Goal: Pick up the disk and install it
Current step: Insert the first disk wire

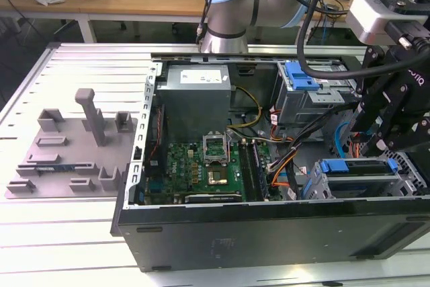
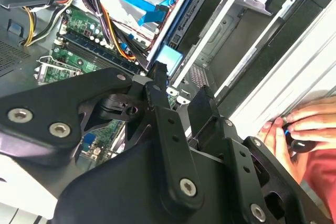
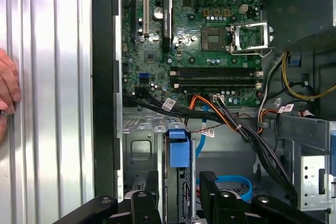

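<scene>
The disk [image 1: 359,174], silver with bright blue rails, stands on edge in the drive cage [image 1: 403,186] of the open computer case [image 1: 269,226], at the exterior view's right. My gripper [image 1: 373,147] hangs just above it. In the first wrist view the disk's blue tab [image 3: 177,144] lies in line with the gap of my gripper [image 3: 178,195]. In the second wrist view the same tab [image 2: 169,57] sits just beyond my gripper [image 2: 179,86], which is open with only the case interior showing between the fingers.
The motherboard [image 1: 208,166], power supply [image 1: 195,95] and cable bundles [image 3: 236,124] fill the case. A second blue-tabbed bay [image 1: 300,75] sits farther back. A grey fixture plate [image 1: 67,152] lies at the exterior view's left. A person's hand [image 2: 304,124] rests on the ribbed table [image 3: 47,77].
</scene>
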You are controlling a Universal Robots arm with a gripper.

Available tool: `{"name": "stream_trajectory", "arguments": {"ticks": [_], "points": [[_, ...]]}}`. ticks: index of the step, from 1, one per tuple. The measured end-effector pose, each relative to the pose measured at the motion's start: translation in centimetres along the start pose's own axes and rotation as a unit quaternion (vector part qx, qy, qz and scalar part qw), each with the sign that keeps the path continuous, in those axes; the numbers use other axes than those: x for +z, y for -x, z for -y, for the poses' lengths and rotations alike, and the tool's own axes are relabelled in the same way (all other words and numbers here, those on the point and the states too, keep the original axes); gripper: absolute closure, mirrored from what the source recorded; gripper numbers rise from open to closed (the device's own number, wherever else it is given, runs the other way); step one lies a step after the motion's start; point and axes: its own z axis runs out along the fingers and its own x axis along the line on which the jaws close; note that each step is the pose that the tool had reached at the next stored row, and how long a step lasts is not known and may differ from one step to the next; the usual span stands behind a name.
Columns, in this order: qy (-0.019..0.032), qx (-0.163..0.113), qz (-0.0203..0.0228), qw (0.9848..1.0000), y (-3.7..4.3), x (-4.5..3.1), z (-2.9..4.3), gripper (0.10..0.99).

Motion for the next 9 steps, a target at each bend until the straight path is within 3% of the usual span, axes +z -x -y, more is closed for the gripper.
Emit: {"name": "stream_trajectory", "arguments": {"ticks": [5, 6, 8, 9], "points": [[0.0, 0.0, -0.001, 1.0, 0.04, 0.01, 0.0, 0.643], [0.0, 0.0, -0.0033, 1.0, 0.11, 0.0, 0.0, 0.643], [-0.0002, 0.0, -0.0144, 0.9999, 0.49, 0.03, -0.04, 0.643], [-0.0003, 0.0, -0.0248, 0.9997, 0.82, 0.03, -0.08, 0.643]]}}
